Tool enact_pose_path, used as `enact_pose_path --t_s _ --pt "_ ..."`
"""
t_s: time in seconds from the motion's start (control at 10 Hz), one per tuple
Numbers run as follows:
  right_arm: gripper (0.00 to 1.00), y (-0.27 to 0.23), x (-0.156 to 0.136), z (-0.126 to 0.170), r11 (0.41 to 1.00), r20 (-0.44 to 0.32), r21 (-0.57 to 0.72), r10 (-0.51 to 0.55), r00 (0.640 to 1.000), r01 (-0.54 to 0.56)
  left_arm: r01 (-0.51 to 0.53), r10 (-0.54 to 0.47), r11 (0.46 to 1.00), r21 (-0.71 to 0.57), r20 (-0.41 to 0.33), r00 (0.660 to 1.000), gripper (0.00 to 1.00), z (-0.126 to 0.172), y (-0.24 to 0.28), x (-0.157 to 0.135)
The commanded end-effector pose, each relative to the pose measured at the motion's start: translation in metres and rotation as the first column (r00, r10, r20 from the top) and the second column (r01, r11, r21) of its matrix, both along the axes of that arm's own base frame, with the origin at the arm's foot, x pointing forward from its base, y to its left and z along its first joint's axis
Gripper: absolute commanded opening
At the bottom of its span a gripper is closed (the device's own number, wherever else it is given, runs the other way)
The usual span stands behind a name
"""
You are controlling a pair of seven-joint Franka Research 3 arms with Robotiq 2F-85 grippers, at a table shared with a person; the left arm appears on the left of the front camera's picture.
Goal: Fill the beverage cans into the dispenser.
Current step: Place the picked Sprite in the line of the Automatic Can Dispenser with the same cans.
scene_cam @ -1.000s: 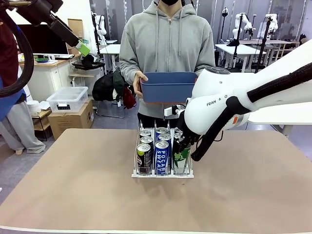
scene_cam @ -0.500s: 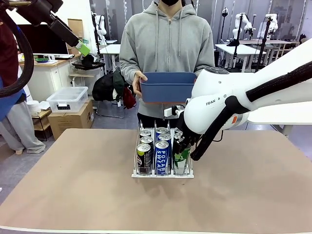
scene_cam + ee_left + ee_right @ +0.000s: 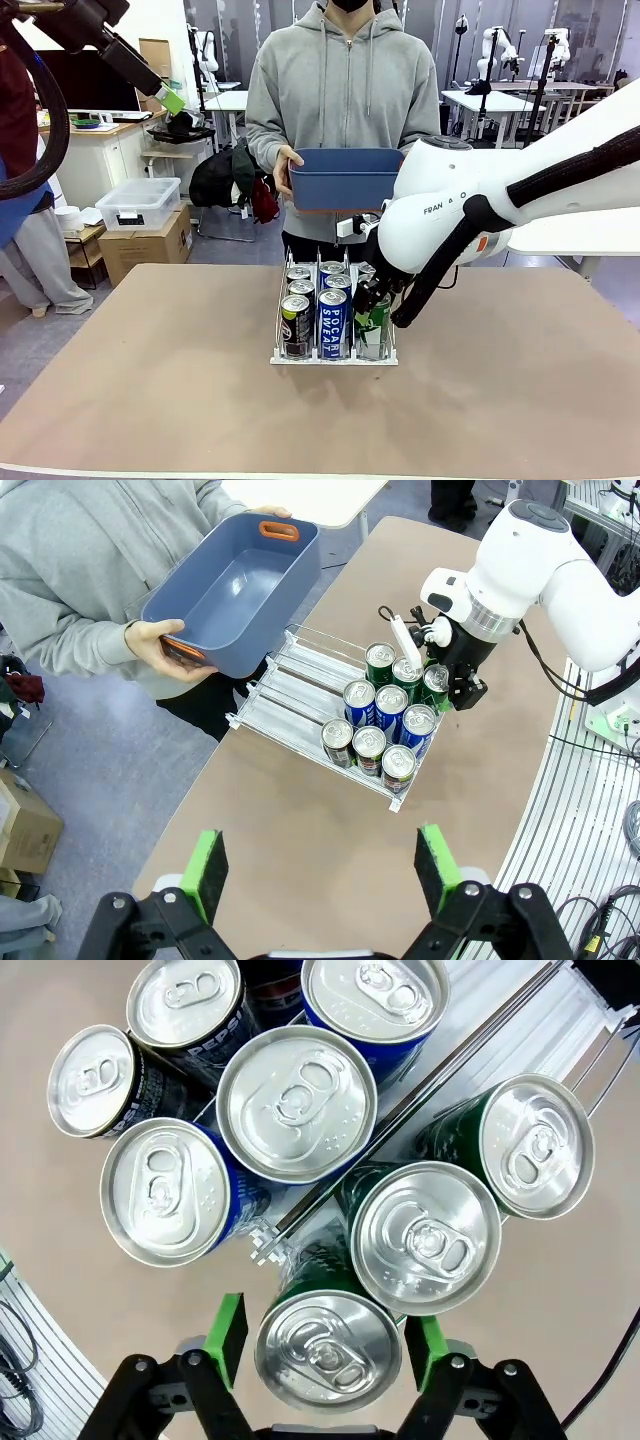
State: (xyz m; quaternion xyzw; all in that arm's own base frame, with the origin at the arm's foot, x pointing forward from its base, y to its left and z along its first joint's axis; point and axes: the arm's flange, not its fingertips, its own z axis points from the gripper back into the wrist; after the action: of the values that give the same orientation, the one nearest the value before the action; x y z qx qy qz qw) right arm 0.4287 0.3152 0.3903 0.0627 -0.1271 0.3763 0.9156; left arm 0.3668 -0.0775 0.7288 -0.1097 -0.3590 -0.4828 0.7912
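The dispenser (image 3: 334, 356), a small rack of clear plastic and thin wire on a white base, stands near the middle of the counter (image 3: 150, 400) and has three narrow lanes. The lane on the robot's left holds black cans (image 3: 295, 325) with a round logo, the middle lane holds blue cans (image 3: 331, 322) with white letters, and the lane on the robot's right holds green cans (image 3: 440, 1230). In the left wrist view nine silver tops show, three in each lane, all crowded at the low front lip, while the far part of the lanes is bare. The person behind the counter holds a blue rectangular plastic bin (image 3: 345, 178) with both hands; its inside looks smooth and holds nothing, and it has orange grips (image 3: 279, 529) at the two short ends. The right tool (image 3: 327, 1338) stands straight over the front green can (image 3: 327, 1345); its green pads (image 3: 229, 1340) are on both sides of the can top, parted with small gaps, so it grips nothing. The left tool (image 3: 325, 872) is high above the counter, its jaws wide apart and holding nothing. The counter is a flat, matte, beige-brown surface with rounded corners. Behind the person the room has white tables, a clear storage box (image 3: 138, 203) on cardboard cartons (image 3: 145, 247), and a grey floor.
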Motion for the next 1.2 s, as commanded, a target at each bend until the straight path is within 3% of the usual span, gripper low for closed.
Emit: enact_pose_path --t_s 0.0,0.3,0.4,1.0,1.1 --pt "1.0 -0.007 -0.011 0.007 1.0 0.009 0.001 -0.029 1.0 0.029 -0.002 0.002 1.0 -0.001 -0.002 1.0 1.0 -0.001 0.001 0.0" --pt "1.0 -0.018 -0.02 0.018 0.997 0.015 0.032 -0.075 0.997 0.074 -0.002 0.002 1.0 -0.001 -0.002 1.0 1.0 -0.001 0.001 0.0" --pt "1.0 -0.008 -0.007 0.014 1.0 0.024 0.007 -0.012 1.0 0.012 -0.002 0.002 1.0 -0.001 -0.002 1.0 1.0 -0.001 0.001 0.0" --pt "0.98 -0.009 -0.008 0.015 1.0 0.023 0.009 -0.022 0.999 0.021 -0.002 0.002 1.0 -0.001 -0.002 1.0 1.0 -0.001 0.001 0.0" --pt "1.0 -0.017 -0.02 0.033 0.997 0.091 0.053 0.057 0.994 -0.062 -0.002 0.002 1.0 -0.001 -0.002 1.0 1.0 -0.001 0.001 0.0"
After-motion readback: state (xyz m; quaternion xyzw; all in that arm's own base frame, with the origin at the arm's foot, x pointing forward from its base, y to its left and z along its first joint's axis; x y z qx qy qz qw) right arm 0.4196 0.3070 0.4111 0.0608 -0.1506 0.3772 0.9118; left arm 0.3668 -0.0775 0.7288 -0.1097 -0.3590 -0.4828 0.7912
